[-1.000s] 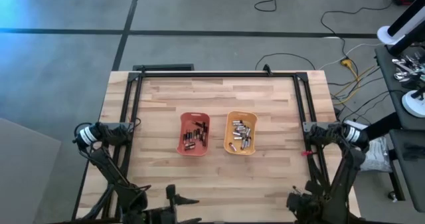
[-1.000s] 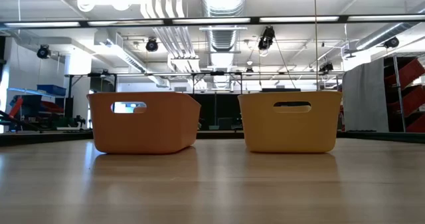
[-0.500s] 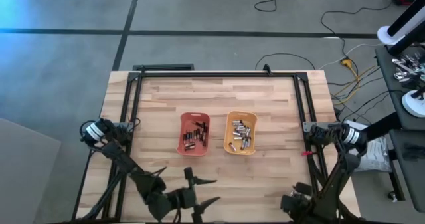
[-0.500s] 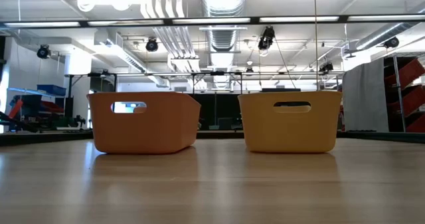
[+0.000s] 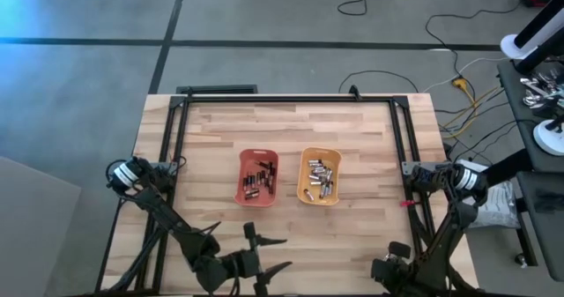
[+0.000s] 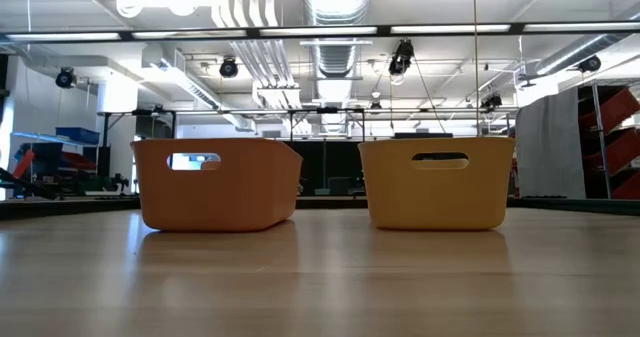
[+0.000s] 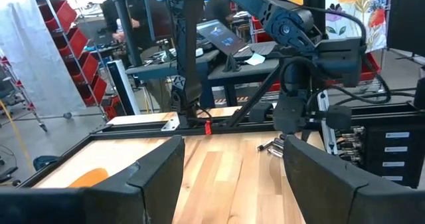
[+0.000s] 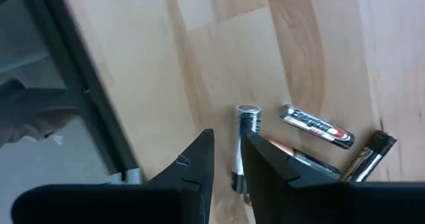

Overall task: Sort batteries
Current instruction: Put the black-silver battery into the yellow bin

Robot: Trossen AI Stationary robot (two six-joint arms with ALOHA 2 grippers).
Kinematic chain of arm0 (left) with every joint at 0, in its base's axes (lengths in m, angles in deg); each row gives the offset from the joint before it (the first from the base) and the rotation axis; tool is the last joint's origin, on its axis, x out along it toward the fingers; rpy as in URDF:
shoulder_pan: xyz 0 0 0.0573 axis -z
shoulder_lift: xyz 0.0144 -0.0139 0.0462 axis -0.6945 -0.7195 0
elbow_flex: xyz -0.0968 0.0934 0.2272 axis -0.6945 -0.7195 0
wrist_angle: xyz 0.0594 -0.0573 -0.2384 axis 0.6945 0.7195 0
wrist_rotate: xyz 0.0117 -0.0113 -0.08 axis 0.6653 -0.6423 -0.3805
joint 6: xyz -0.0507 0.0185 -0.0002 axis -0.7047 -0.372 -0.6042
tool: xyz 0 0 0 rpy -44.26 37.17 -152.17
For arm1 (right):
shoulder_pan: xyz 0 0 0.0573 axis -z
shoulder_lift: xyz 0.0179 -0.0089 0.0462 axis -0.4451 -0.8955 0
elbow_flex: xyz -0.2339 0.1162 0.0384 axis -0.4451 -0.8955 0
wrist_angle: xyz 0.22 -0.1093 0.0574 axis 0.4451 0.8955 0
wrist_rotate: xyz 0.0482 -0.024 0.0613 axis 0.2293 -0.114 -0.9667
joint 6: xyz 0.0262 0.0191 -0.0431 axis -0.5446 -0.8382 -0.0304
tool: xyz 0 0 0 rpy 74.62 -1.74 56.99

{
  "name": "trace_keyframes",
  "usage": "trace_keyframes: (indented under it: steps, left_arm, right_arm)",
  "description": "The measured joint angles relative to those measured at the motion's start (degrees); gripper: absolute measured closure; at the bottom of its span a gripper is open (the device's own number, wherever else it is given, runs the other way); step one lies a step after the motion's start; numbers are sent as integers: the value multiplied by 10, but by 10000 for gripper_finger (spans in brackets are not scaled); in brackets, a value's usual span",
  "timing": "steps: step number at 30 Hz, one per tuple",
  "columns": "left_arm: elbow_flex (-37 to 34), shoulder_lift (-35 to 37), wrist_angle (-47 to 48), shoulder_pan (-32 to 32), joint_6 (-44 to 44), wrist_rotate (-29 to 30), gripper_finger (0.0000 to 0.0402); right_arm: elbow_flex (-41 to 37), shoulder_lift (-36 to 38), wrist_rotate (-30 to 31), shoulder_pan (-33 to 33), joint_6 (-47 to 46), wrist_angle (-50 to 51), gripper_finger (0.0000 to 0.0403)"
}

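Nothing has moved since half a second ago: your left gripper [image 5: 264, 253] hangs released; right gripper [image 8: 226, 159] nearly clenched over loose batteries [image 8: 315, 127] on the bench [image 5: 291, 125].

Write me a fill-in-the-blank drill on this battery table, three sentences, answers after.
1. In the high view, the orange tray sits to the ____ of the yellow tray.
2. The left pincer hovers over the table with its fingers ____.
3. In the right wrist view, loose batteries lie on the ____.

Missing words: left; open; table
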Motion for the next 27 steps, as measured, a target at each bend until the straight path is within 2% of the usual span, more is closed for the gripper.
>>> trace_keyframes:
  steps: [5,20,27]
  left_arm:
    - [0,0,0,0,-1,0,169]
    - [0,0,-4,1,-2,0,169]
    - [0,0,-4,1,-1,0,169]
  right_arm:
    - [-18,1,5,0,-14,1,344]
    - [-44,0,5,0,-14,-31,317]
    - [-72,2,7,0,-14,-65,330]
